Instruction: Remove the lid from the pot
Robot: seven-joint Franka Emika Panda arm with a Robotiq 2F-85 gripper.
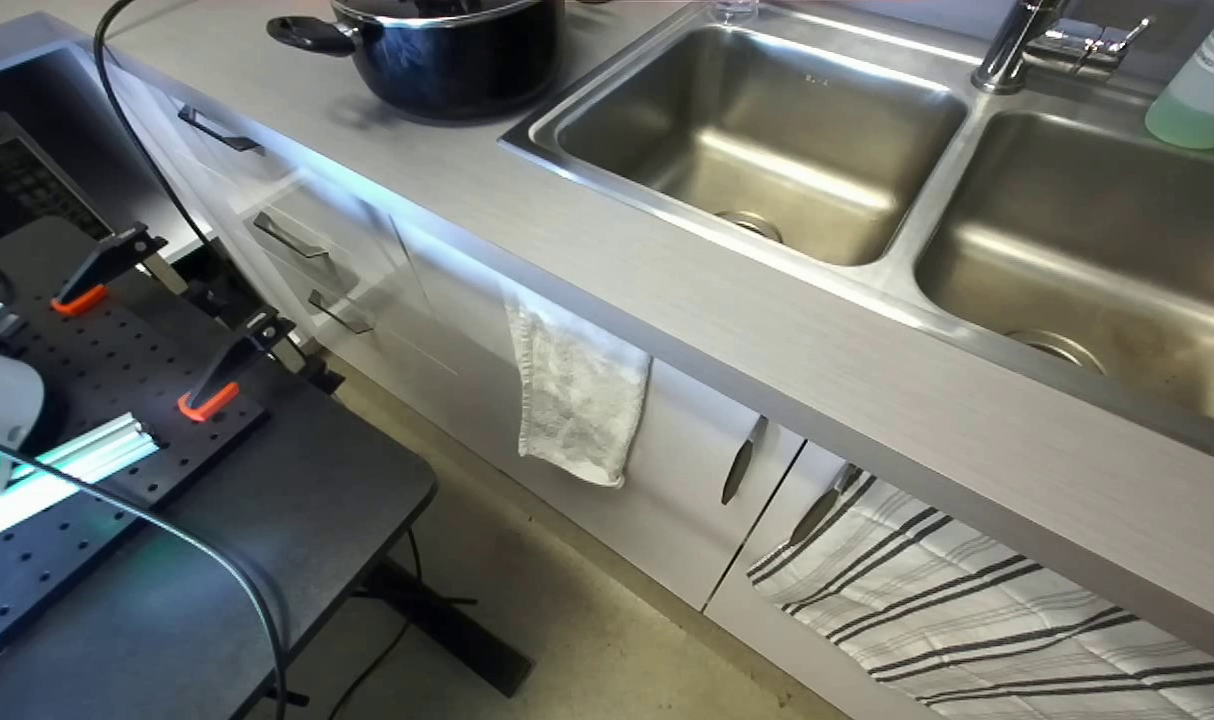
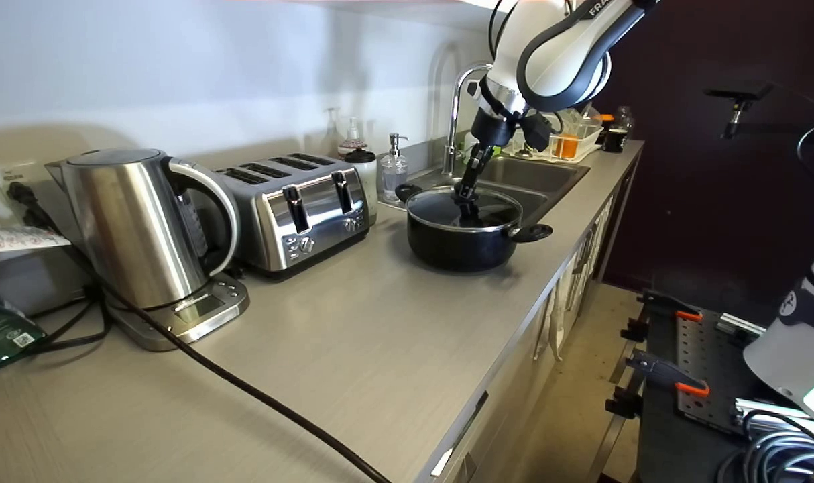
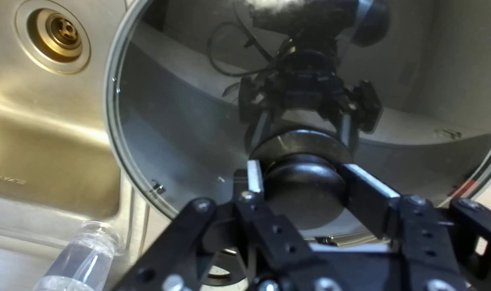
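The dark pot (image 2: 457, 248) stands on the counter beside the sink; it also shows, cut off at the top, in an exterior view (image 1: 462, 60). The round glass lid (image 2: 434, 209) with its silvery rim lies on the pot. The lid fills much of the wrist view (image 3: 180, 133), with its dark round knob (image 3: 304, 202) between my fingers. My gripper (image 2: 466, 198) reaches down from above at the lid's middle. In the wrist view my gripper's fingers (image 3: 300, 173) press against both sides of the knob and look shut on it.
Steel sink basins (image 1: 747, 150) with a faucet (image 1: 1007, 50) lie beside the pot. A toaster (image 2: 300, 208), a kettle (image 2: 145, 228) and a soap dispenser (image 2: 394, 168) stand along the wall. A black cable (image 2: 259, 396) crosses the counter. The counter's front edge (image 2: 507, 362) runs close to the pot.
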